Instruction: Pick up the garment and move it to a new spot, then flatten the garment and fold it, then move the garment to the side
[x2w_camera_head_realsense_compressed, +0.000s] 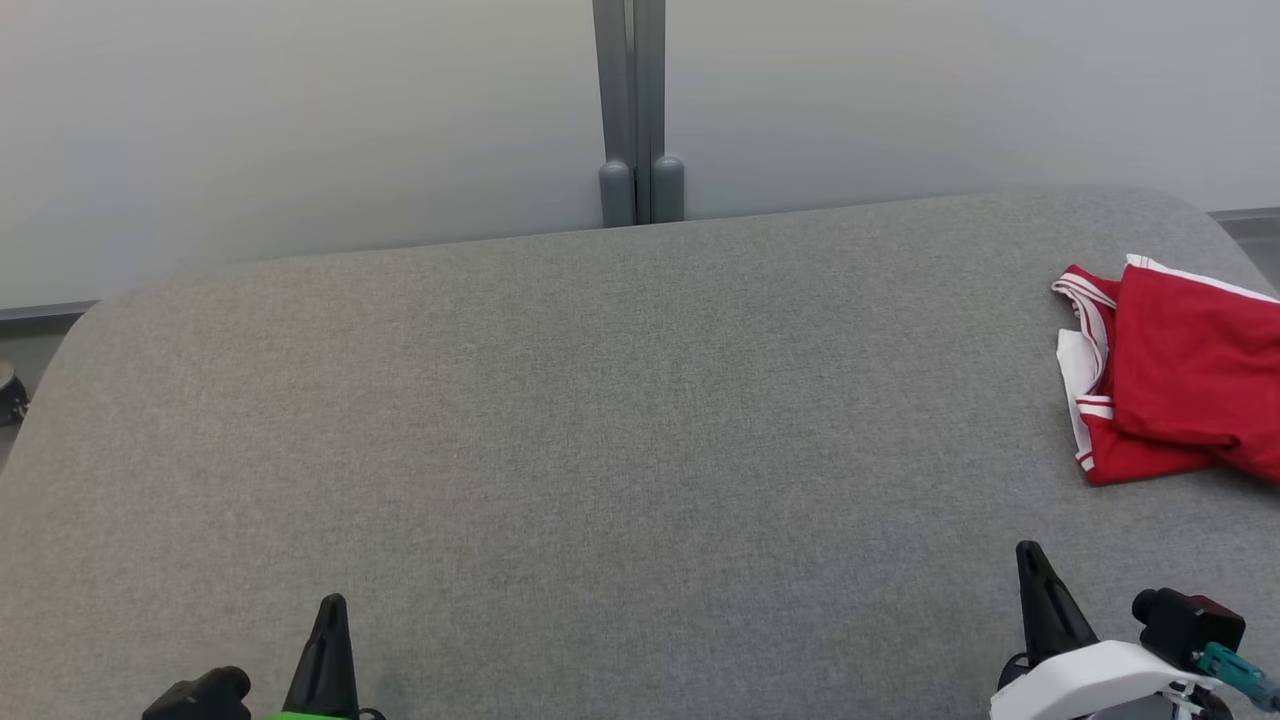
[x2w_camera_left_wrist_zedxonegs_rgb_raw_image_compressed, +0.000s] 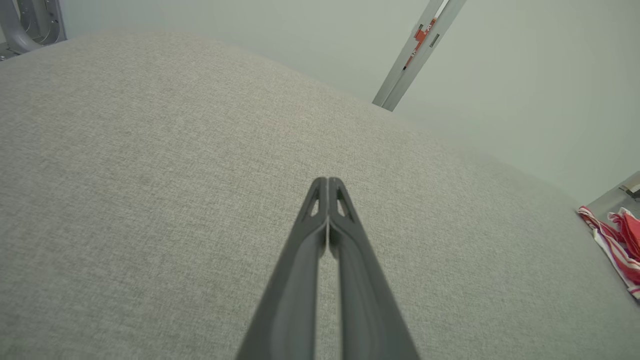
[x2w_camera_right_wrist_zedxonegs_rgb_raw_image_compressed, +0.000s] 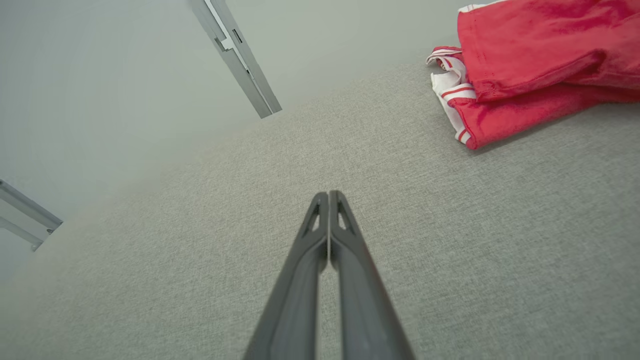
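- Our left gripper (x2w_camera_left_wrist_zedxonegs_rgb_raw_image_compressed: 327, 184) and right gripper (x2w_camera_right_wrist_zedxonegs_rgb_raw_image_compressed: 328, 196) both have their fingers pressed together, holding nothing, over the grey padded table (x2w_camera_head_realsense_compressed: 600, 450).
- The red garment (x2w_camera_head_realsense_compressed: 1175, 375) lies folded near the table's far right edge, ahead and right of our right gripper, the nearer one.
- The frame crops the garment, so we cannot judge its long axis.

Blk tapered fingers (x2w_camera_left_wrist_zedxonegs_rgb_raw_image_compressed: 295, 290), wht forearm (x2w_camera_head_realsense_compressed: 1090, 675)
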